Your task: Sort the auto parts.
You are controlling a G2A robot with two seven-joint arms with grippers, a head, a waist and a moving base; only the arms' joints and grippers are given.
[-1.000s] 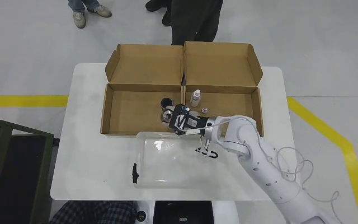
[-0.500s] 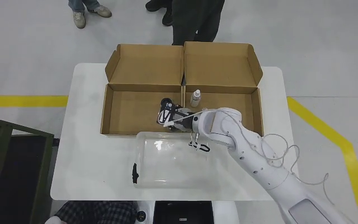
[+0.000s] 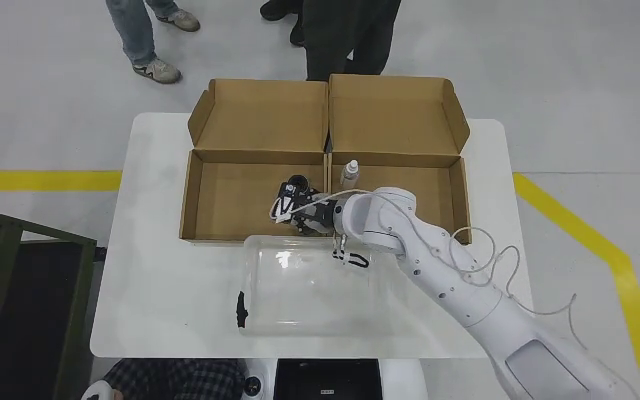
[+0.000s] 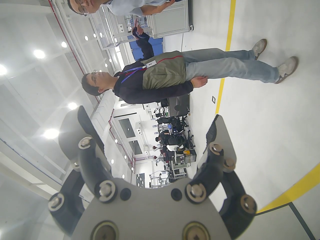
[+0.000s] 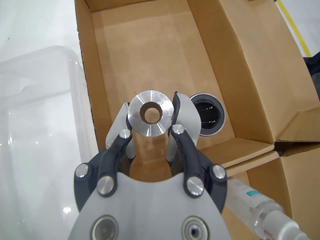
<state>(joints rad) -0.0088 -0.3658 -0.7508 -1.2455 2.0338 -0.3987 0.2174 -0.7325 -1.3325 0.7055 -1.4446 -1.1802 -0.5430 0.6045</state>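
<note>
Silver metal, a thick ring (image 5: 162, 106) with a round hole through its middle, sits pinched between the jaws of the right gripper (image 5: 151, 112), which close on its rim from both sides. The gripper holds it at the left cardboard box (image 3: 230, 195), near the wall this box shares with the right cardboard box (image 3: 425, 190); whether the ring touches the box floor cannot be told. A black cylindrical bearing (image 5: 208, 117) stands on the floor of the left box just beside one gripper finger. A small clear bottle (image 3: 349, 174) stands in the right box, close to the shared wall. A clear plastic bin (image 3: 300, 285) sits on the white table (image 3: 160, 250) against the boxes' near side. The left gripper (image 4: 150, 116) points into the room, jaws spread wide with nothing between them.
</note>
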